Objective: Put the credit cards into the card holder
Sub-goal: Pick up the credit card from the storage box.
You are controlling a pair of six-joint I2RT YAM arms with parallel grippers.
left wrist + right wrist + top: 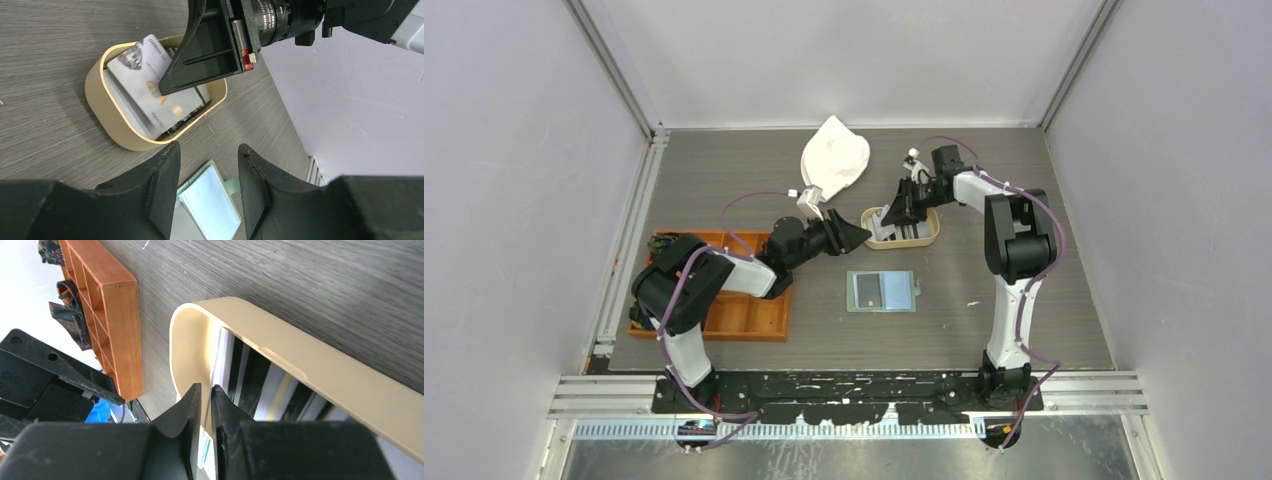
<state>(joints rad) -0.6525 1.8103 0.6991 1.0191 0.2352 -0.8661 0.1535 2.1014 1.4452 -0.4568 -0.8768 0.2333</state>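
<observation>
Credit card (pixel 219 357) edge loose between right jaws, in tray (pixel 300 365).

Grey wood-grain desk (pixel 1024 170) on my feed. Tan oval tray (pixel 904 244) sits mid-back. Orange compartmented tray (pixel 744 318) is at the left edge, well apart from it, with dark crumpled bits (pixel 661 246) in its far-left cells. White rumpled cloth or bag (pixel 834 158) lies further back.

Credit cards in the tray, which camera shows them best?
Left wrist: the credit cards lie stacked in the tan oval tray, the top one's printed face showing. Top external shows them small, mostly hidden; right wrist shows only their edges.
</observation>
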